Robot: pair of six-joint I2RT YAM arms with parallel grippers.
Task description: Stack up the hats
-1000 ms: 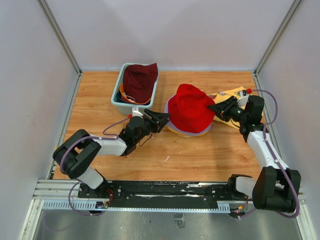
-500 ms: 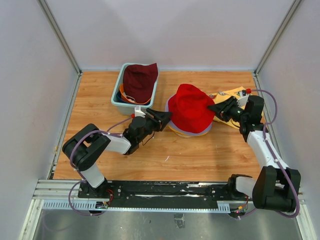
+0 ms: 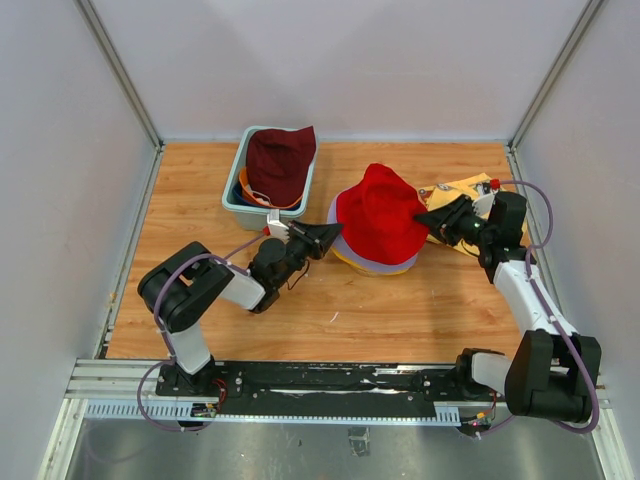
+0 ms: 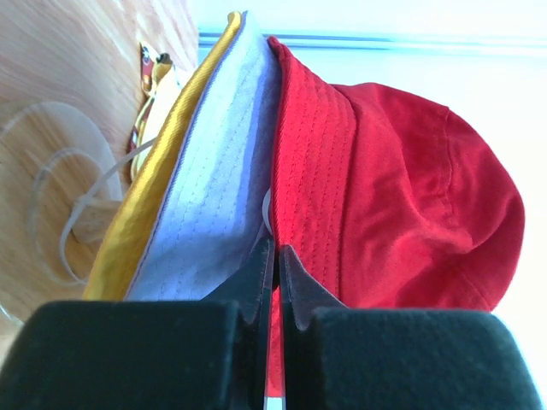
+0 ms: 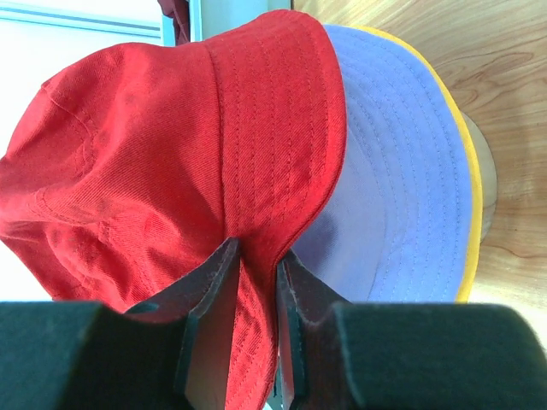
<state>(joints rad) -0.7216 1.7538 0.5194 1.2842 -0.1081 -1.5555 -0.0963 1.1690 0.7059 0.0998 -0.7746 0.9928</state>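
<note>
The left end effector (image 3: 332, 233) has been advanced and closed on the brim of the red hat (image 3: 380, 215), straddled opposite by the part-open right end effector (image 3: 421, 212); both sides should be lowered evenly.

place: lab test cell, boxed in around me
walls: plain white panels (image 3: 350, 60) at 9, 12 and 3 o'clock
rail: aluminium mounting rail (image 3: 100, 385) at 6 o'clock
floor: wooden tabletop (image 3: 400, 310)
</note>
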